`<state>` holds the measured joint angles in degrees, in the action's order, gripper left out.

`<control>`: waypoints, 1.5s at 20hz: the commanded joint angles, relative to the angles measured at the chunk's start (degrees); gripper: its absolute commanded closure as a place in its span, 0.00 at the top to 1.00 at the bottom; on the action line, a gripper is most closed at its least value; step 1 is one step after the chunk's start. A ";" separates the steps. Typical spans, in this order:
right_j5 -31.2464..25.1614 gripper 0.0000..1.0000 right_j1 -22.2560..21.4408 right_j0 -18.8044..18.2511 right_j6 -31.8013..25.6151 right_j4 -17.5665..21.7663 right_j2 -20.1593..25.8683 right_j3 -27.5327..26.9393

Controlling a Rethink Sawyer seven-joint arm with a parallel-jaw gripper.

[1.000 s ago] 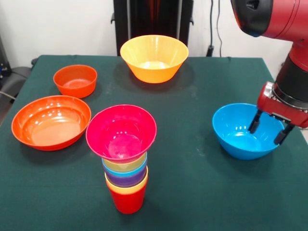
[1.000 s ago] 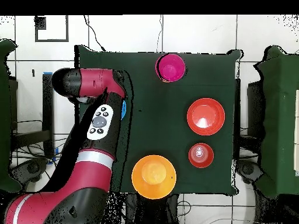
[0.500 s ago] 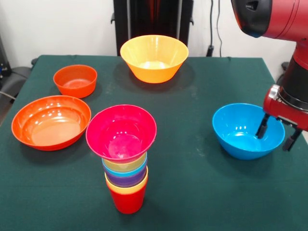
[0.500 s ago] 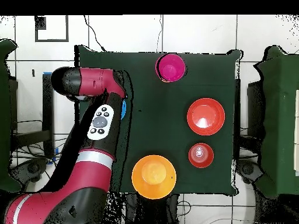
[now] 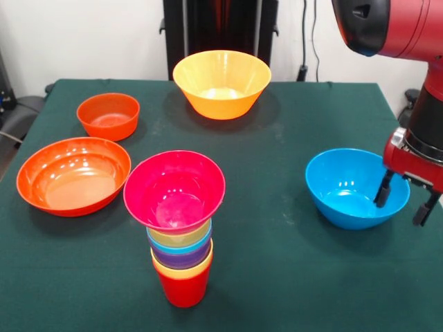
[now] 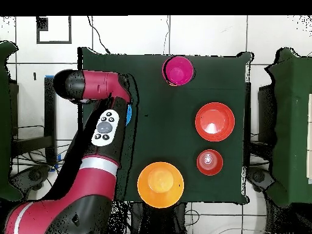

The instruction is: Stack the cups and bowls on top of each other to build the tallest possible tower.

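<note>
Tool [image 5: 405,197] straddles the blue bowl's [image 5: 349,187] right rim, fingers apart, one inside, one outside. Your tower [image 5: 176,225] stands front of counter [image 5: 277,270], pink bowl [image 5: 174,189] on top.

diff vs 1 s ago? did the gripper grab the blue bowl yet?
The gripper slid sideways, toward the picture's right in the front view: one finger was inside the blue bowl and the other at its right rim, now one is inside and one outside, straddling its right rim. It is still open, nothing grasped. The blue bowl, the tower and the other three bowls have not moved.
</note>
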<state>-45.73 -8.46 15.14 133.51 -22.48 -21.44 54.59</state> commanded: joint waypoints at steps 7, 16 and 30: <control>-0.78 1.00 4.81 1.43 11.58 0.07 3.70 3.74; -0.37 1.00 6.09 1.88 11.91 -0.14 3.31 3.24; 0.13 1.00 8.71 2.07 13.52 -1.25 2.55 1.00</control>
<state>-45.72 -1.82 16.37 133.57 -23.07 -21.93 54.53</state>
